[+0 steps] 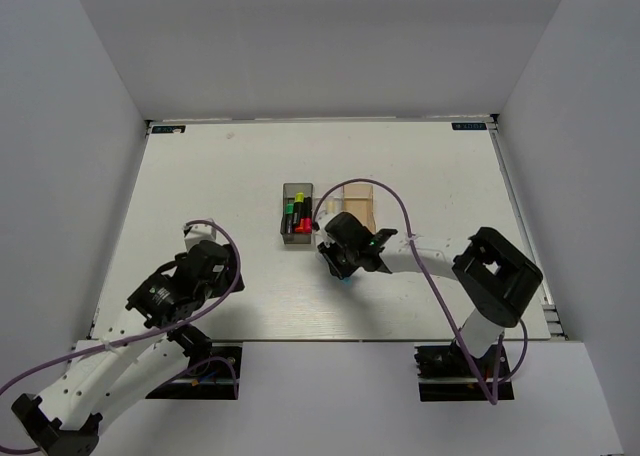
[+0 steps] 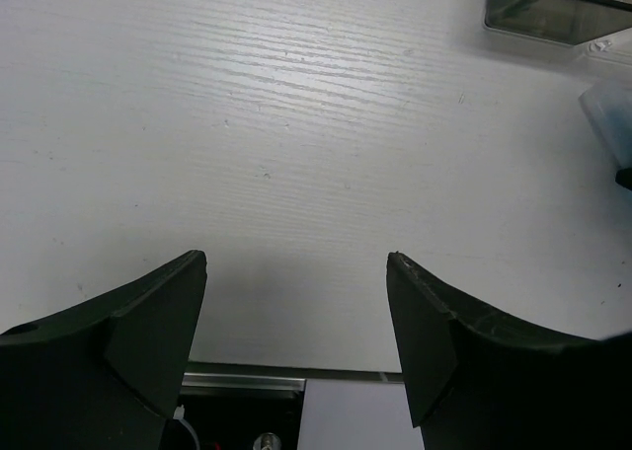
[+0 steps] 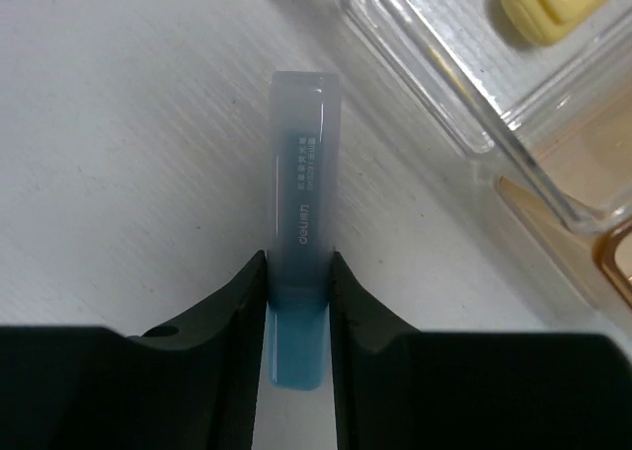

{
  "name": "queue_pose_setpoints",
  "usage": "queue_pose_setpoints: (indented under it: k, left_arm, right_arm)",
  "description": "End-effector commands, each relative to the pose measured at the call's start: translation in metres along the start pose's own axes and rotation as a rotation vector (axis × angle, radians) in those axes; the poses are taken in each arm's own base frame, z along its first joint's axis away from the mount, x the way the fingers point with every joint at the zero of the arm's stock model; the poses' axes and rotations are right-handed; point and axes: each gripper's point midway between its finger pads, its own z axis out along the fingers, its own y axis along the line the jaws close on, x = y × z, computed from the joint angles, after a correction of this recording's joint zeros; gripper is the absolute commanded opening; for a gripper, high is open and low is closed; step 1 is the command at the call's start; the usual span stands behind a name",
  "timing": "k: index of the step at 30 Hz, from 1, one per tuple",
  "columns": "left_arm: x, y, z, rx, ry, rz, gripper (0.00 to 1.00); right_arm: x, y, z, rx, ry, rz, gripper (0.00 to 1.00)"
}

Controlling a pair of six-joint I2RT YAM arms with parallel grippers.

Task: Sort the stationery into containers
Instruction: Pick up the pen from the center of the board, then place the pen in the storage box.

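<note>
The right gripper point(image 3: 297, 262) clamps the light blue stick point(image 3: 304, 154) at its near end, its length pointing straight ahead, left of the clear bin point(image 3: 434, 85).

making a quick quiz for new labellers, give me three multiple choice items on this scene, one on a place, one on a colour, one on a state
1. Where do the highlighters lie?
A) in the grey bin
B) on the table
C) in the orange bin

2. What colour is the stick in the right gripper?
A) pink
B) light blue
C) green

3. How is the left gripper?
A) shut on a stick
B) shut, empty
C) open, empty

Answers:
1 A, the top view shows them inside it.
2 B, the right wrist view shows its pale blue body pinched between the jaws.
3 C, its jaws stand wide apart with nothing between them.
</note>
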Motion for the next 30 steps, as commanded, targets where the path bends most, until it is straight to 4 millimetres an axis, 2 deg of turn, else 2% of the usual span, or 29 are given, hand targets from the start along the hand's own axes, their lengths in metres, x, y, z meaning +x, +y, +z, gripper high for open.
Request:
queue_pose_setpoints:
  k: [1,2,3,4,6,7,8,9,11,12,14,15,16,18,19,21,22,24,25,27,28,29,30]
  left_arm:
    - [-0.002,0.001,-0.002,0.001,-0.011,-0.014,0.84]
    - [-0.003,0.001,-0.003,0.003,-0.013,-0.014,0.84]
    - [-0.003,0.001,-0.003,0.004,-0.014,-0.013,0.84]
    - [-0.005,0.001,-0.004,0.006,-0.017,-0.015,0.84]
    - [-0.004,0.000,-0.004,0.011,-0.014,-0.012,0.84]
    - [-0.005,-0.002,-0.005,0.017,-0.014,-0.015,0.84]
    - [-0.005,-0.004,-0.004,0.022,-0.010,-0.019,0.84]
    - [-0.005,-0.005,-0.003,0.028,-0.011,-0.019,0.84]
    - [-0.005,-0.009,-0.002,0.040,-0.003,-0.020,0.84]
    - [-0.005,-0.010,-0.002,0.042,0.001,-0.022,0.84]
    - [-0.005,-0.012,-0.001,0.040,0.007,-0.020,0.84]
    - [-0.005,-0.012,-0.001,0.043,0.009,-0.022,0.84]
    - [-0.005,-0.014,-0.001,0.045,0.011,-0.023,0.84]
    - [-0.006,-0.017,0.000,0.056,0.012,-0.030,0.84]
    - [-0.006,-0.018,0.001,0.057,0.013,-0.030,0.84]
    - [-0.004,-0.019,0.002,0.062,0.023,-0.029,0.84]
    - [-0.004,-0.020,0.002,0.064,0.025,-0.031,0.84]
    - [-0.004,-0.022,0.002,0.070,0.026,-0.034,0.84]
    - [-0.003,-0.022,0.003,0.071,0.028,-0.032,0.84]
    - [-0.002,-0.022,0.003,0.070,0.033,-0.033,0.84]
    - [-0.002,-0.022,0.003,0.072,0.031,-0.034,0.84]
    - [-0.002,-0.022,0.003,0.074,0.034,-0.036,0.84]
    - [-0.001,-0.022,0.003,0.075,0.036,-0.038,0.84]
  right_arm:
    - [0.012,0.005,-0.003,-0.006,0.043,0.002,0.14]
    - [0.013,0.007,-0.009,-0.024,0.039,-0.002,0.10]
    - [0.018,0.009,-0.011,-0.027,0.050,-0.007,0.00]
    - [0.028,0.014,-0.015,-0.048,0.081,-0.025,0.00]
    - [0.016,0.021,-0.027,-0.076,0.046,-0.045,0.00]
    - [0.017,0.025,-0.035,-0.108,0.057,-0.062,0.00]
    - [0.010,0.030,-0.043,-0.131,0.036,-0.076,0.00]
    - [-0.008,0.041,-0.056,-0.191,-0.005,-0.100,0.00]
    - [-0.021,0.045,-0.073,-0.220,-0.041,-0.114,0.00]
    - [-0.047,0.051,-0.089,-0.239,-0.115,-0.139,0.00]
    - [-0.062,0.052,-0.105,-0.243,-0.156,-0.136,0.00]
    - [-0.084,0.053,-0.118,-0.243,-0.207,-0.142,0.00]
    - [-0.090,0.051,-0.121,-0.228,-0.220,-0.139,0.00]
    - [-0.110,0.040,-0.127,-0.158,-0.266,-0.131,0.00]
    - [-0.123,0.024,-0.127,-0.062,-0.307,-0.115,0.00]
    - [-0.133,0.010,-0.123,0.017,-0.322,-0.096,0.00]
    - [-0.141,-0.007,-0.122,0.118,-0.334,-0.058,0.00]
    - [-0.148,-0.020,-0.109,0.181,-0.330,-0.017,0.00]
    - [-0.155,-0.030,-0.111,0.234,-0.350,0.019,0.00]
    - [-0.159,-0.041,-0.098,0.275,-0.333,0.080,0.00]
    - [-0.167,-0.044,-0.099,0.282,-0.350,0.121,0.00]
    - [-0.166,-0.046,-0.096,0.290,-0.338,0.138,0.00]
    - [-0.167,-0.053,-0.083,0.304,-0.320,0.184,0.00]
